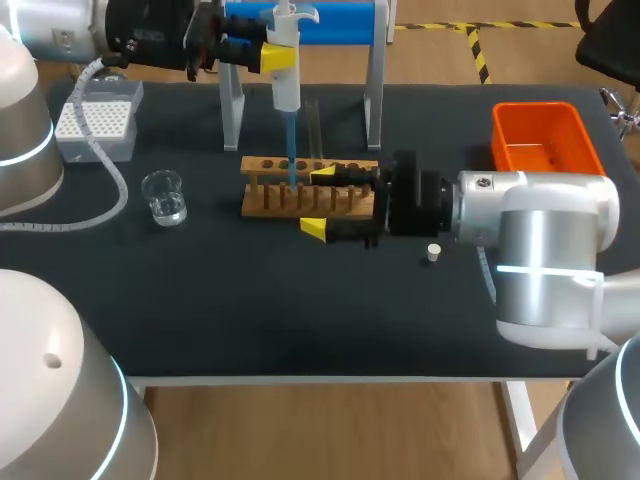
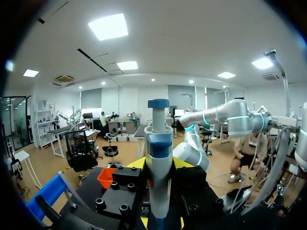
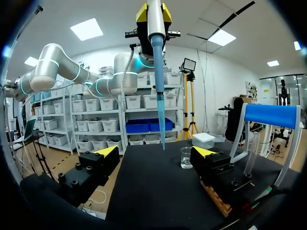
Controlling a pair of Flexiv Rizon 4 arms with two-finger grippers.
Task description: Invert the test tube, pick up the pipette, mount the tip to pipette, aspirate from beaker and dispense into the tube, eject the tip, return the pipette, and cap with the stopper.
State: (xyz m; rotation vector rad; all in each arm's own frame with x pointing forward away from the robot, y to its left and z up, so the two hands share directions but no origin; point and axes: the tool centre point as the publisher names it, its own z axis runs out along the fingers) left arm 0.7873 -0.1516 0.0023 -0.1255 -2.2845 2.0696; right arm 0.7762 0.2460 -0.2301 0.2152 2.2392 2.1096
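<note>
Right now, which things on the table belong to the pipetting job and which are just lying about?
Job: pipette, blue tip, beaker, tip box, wooden rack, stopper, blue-topped stand.
Lying about: orange bin, perhaps for ejected tips.

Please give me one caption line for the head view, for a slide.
Left gripper holds the pipette, blue tip mounted, over the wooden rack; right gripper open at the rack.

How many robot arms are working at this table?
2. The left arm enters at the far left, with the left tool gripping the pipette over the wooden rack. The right arm enters from the right, with the right tool open at that rack.
</note>
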